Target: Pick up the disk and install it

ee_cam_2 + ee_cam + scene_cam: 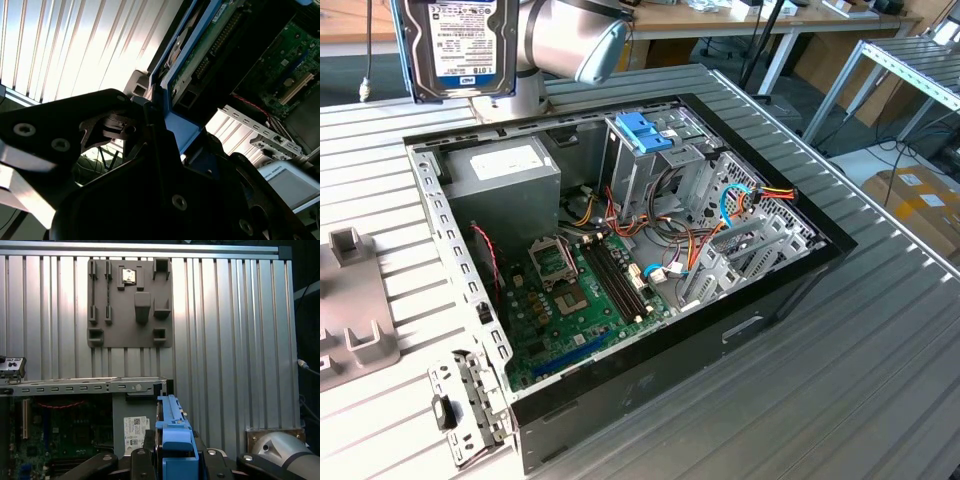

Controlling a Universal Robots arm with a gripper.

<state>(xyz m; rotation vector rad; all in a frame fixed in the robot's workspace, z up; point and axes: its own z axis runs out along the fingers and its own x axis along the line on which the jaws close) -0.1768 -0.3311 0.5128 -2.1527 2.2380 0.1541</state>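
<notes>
The gripper [175, 462] is clenched on the disk [174, 435]. In the first wrist view its black fingers [141, 460] press on both sides of the blue frame, and the disk stands on its edge between them. In the second wrist view the disk [200, 60] shows the side with the green circuit board, with the blue frame along its edge.

In the exterior view the disk [455, 45] hangs in the air with its label toward the camera. It is at about 11 o'clock from the computer case [650, 390], just beside the grey arm [575, 35], and apart from the case.

The case lies open on the ribbed table [860, 380]. Inside it, the power supply [505, 175] sits at 11 o'clock and the motherboard [570, 300] at 7 o'clock. The drive cage [630, 175] with a blue bracket [645, 132] on top is at 1 o'clock. Coloured cables [760, 195] run at 3 o'clock. A grey holder plate [350, 320] lies on the table at 9 o'clock from the case.
</notes>
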